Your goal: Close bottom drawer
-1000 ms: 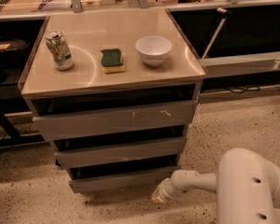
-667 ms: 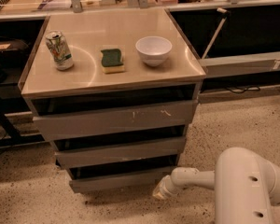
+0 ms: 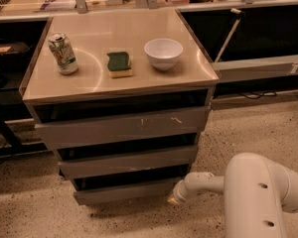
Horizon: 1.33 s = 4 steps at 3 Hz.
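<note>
The gripper (image 3: 175, 198) is held low over the floor (image 3: 30, 202). The bottom drawer (image 3: 121, 192) is found just left of it, right end nearest. Whether the gripper is spread or pressed together cannot be told.

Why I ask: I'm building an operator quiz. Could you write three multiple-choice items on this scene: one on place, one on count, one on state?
1. Where is the gripper?
A) on the cabinet top
B) by the right end of the bottom drawer
C) touching the bowl

2. How many things stand on the cabinet top?
A) one
B) three
C) five

3. How does the bowl sit?
A) upside down
B) on its side
C) right way up

Key: 1 B, it hangs low beside that drawer's front; 2 B, a can, a sponge and the bowl; 3 C, its opening faces up.
</note>
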Each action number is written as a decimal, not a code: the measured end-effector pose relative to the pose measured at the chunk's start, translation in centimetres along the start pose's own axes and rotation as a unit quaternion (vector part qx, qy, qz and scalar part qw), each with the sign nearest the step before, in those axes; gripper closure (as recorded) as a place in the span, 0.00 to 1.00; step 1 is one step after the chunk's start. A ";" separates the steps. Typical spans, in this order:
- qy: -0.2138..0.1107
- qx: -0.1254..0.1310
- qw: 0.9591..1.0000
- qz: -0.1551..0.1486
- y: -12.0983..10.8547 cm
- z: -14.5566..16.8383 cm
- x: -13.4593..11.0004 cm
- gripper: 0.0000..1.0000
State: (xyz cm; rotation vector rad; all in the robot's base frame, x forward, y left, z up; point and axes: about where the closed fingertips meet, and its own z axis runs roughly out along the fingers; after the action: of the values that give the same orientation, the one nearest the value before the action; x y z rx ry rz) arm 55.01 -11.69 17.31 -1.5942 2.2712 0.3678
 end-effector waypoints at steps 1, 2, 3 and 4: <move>0.005 0.010 1.000 -0.003 -1.8 -0.2 -0.1 1.00; 0.005 0.016 1.000 -0.007 -3.2 -0.2 -0.5 1.00; 0.004 0.017 1.000 -0.007 -3.4 -0.2 -0.5 0.82; 0.004 0.017 1.000 -0.007 -3.4 -0.2 -0.5 0.59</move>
State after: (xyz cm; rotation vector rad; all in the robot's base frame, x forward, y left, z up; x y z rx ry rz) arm 58.31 -12.43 17.64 -1.5972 2.2590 0.3166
